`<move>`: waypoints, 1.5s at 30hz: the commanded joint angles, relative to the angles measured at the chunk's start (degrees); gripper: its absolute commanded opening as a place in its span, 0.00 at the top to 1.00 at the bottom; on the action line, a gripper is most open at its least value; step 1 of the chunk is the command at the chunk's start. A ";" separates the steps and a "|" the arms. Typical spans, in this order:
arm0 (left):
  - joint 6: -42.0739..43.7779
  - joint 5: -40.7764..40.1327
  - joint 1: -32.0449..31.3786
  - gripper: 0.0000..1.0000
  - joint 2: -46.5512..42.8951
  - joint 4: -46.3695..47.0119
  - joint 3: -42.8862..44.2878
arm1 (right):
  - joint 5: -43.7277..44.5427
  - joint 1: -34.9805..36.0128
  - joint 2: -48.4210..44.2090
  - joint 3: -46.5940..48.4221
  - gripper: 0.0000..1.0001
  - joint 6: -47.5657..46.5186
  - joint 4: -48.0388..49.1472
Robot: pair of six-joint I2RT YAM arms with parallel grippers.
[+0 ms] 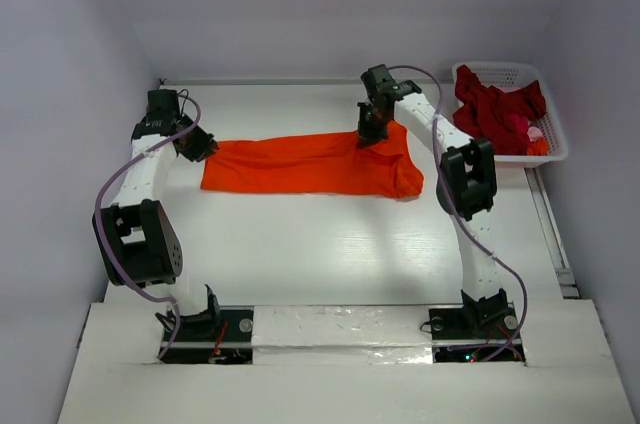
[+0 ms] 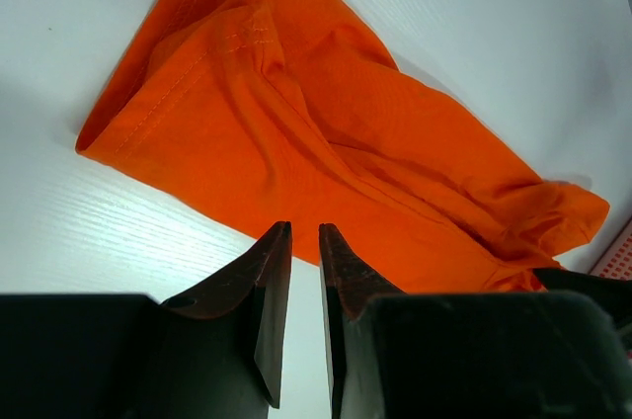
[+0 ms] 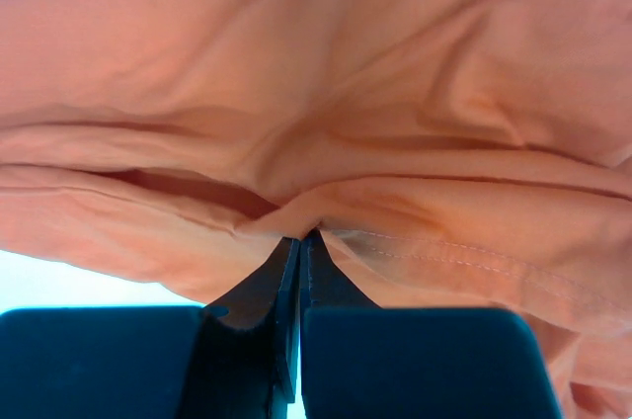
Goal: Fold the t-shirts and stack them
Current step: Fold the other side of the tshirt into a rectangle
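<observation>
Right gripper (image 3: 299,238): fingers pressed together, clamped on a raised fold of orange cloth just beside a stitched hem. It sat on the far edge of the shirt, right of its middle.
Left gripper (image 2: 305,233): fingers (image 2: 272,271) stood a narrow slit apart, with white table showing through the gap and no cloth between them. It hung at the left end of the shirt with its tips at the cloth's edge. Contact with the cloth could not be told.
Orange t-shirt (image 1: 300,166): lay on the table in a long band running left to right, in the far half of the surface. The left end was fairly flat, with a double-stitched hem folded over on top. The right end was bunched and rumpled, and creases ran along the length under the right arm.
Dark red t-shirts (image 1: 495,109): crumpled in a heap inside the basket, unfolded.
White lattice basket (image 1: 556,134): sat at the far right corner of the table, well apart from the right end of the orange band.
Pink item (image 1: 521,128): a small patch among the red cloth, too small to tell what it was.
White table (image 1: 330,244): showed a faint lengthwise grain in the left wrist view.
</observation>
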 commanded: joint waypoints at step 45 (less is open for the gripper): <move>0.41 0.98 -0.87 0.85 -0.17 1.22 -0.24 | 4.15 -3.34 -17.31 -17.01 1.00 -3.34 4.45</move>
